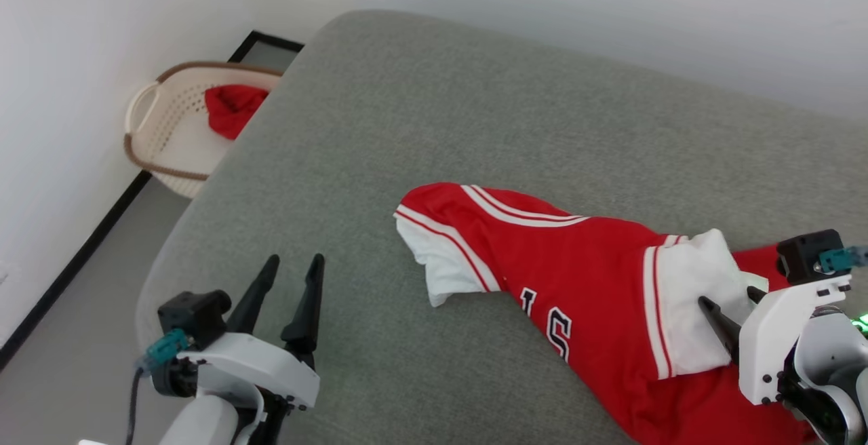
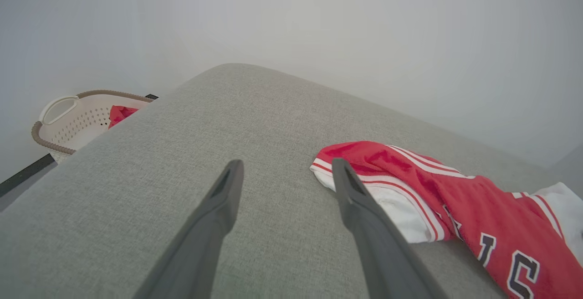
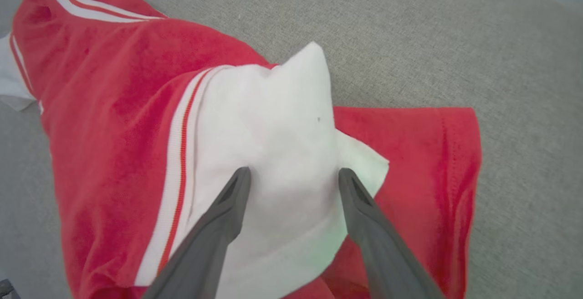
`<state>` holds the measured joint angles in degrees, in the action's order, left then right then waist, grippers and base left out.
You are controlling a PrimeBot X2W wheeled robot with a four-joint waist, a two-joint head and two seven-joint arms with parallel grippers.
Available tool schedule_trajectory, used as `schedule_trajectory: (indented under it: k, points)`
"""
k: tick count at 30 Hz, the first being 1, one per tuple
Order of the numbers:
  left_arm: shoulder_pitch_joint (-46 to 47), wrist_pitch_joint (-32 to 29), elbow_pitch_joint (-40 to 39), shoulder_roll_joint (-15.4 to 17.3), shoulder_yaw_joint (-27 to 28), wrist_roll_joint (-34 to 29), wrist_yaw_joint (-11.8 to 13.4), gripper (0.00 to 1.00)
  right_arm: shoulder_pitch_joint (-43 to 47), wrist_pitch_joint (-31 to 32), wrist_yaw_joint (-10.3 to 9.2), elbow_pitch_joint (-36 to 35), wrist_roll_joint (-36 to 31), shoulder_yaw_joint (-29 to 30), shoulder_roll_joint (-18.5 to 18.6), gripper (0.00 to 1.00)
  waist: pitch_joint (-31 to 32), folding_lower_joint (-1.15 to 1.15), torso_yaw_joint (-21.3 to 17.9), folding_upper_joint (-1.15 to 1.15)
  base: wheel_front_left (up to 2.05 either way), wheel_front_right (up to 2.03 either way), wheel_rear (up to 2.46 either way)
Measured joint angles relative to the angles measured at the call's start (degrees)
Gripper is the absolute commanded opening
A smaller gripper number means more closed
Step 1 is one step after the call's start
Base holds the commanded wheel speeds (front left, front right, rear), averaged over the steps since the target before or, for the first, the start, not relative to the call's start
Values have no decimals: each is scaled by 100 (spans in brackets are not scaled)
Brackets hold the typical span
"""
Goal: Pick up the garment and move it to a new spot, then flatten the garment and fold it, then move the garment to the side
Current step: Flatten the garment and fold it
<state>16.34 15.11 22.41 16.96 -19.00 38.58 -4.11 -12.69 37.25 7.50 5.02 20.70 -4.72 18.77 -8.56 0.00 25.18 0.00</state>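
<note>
Nearest the robot, at lower right, the right gripper [image 1: 725,296] stands wide open, its fingers astride the white sleeve [image 3: 282,121] of the garment [image 1: 576,255]. It grips nothing, and contact cannot be judged. At lower left, the left gripper [image 1: 295,260] is wide open and empty, just beside the garment's other end. The red jersey lies rumpled on the grey cushion [image 1: 434,106], so flattening, folding and moving aside all seem left. Farther left, a basket [image 1: 163,126] holds a red cloth [image 1: 230,109].

Garment [image 1: 576,275] on cushion [image 1: 420,112] at right, basket [image 1: 163,133] on floor [image 1: 68,363] far left — cloth [image 1: 230,109] inside
</note>
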Motion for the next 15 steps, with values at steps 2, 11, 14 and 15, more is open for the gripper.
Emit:
schedule_trajectory:
  k: [2, 11, 14, 15]
  points:
    - [22, 0, 76, -79, 43, -57, -53, 100, -54, 122, 0, 14, -24, -53, 29, 100, -65, 0, 68, 0, 0, 0, 0]
    - [102, 1, 338, -285, 234, -240, -233, 100, -91, 260, 0, 33, -110, -96, 31, 0, -194, 0, 207, 0, 0, 0, 0]
    - [101, 1, 390, -294, 312, -280, -254, 100, -103, 255, 0, -87, -62, -59, 69, 0, -171, 0, 161, 0, 0, 0, 0]
    - [101, 1, 397, -298, 336, -281, -268, 100, -111, 250, 0, -144, -49, -13, 83, 0, -163, 0, 140, 0, 0, 0, 0]
